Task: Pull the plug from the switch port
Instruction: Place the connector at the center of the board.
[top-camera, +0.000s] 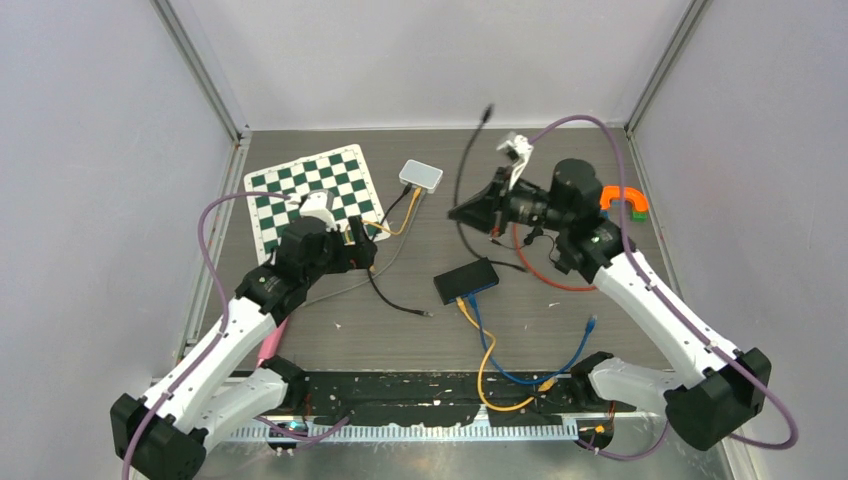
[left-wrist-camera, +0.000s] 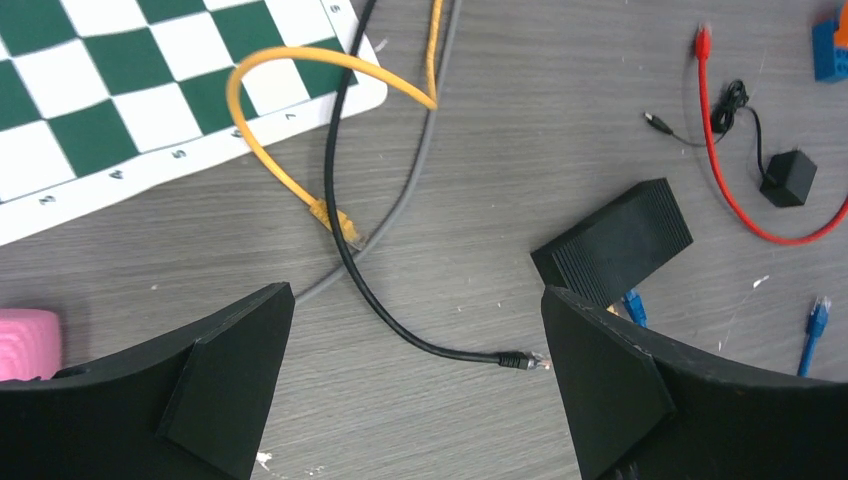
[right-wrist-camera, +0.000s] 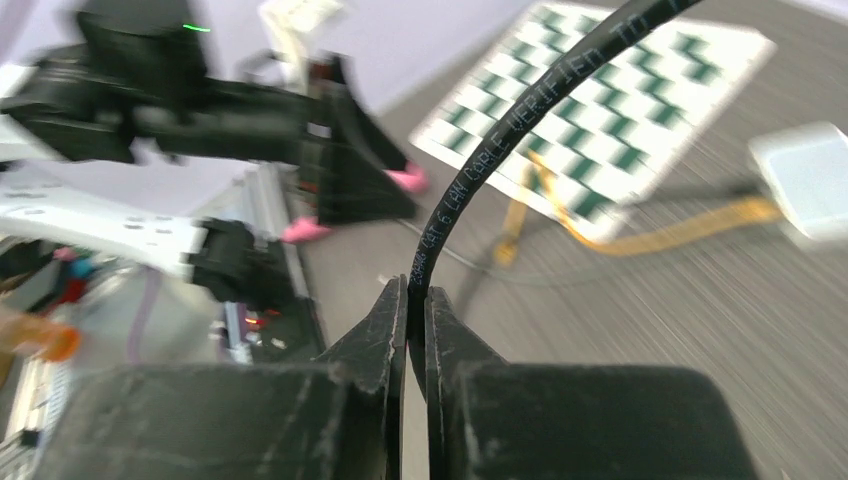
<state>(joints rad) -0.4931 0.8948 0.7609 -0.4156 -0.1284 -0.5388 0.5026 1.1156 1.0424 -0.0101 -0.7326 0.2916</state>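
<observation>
The black switch (top-camera: 466, 280) (left-wrist-camera: 615, 245) lies flat in the middle of the table, with blue (top-camera: 500, 360) and yellow (top-camera: 485, 375) cables running from its near side. My right gripper (top-camera: 456, 213) (right-wrist-camera: 417, 295) hangs above and behind it, shut on a black cable (right-wrist-camera: 500, 165). That cable rises to a dark plug end (top-camera: 487, 112) up in the air near the back wall. My left gripper (top-camera: 365, 245) (left-wrist-camera: 415, 300) is open over the table, left of the switch, with nothing between its fingers (left-wrist-camera: 230, 370).
A second black cable's loose plug (left-wrist-camera: 520, 360) (top-camera: 425, 314) lies on the table. A chessboard mat (top-camera: 315, 195), a white box (top-camera: 421, 175), a red cable (top-camera: 540, 275), an orange and green block (top-camera: 625, 202) and a pink object (top-camera: 272, 345) surround the area.
</observation>
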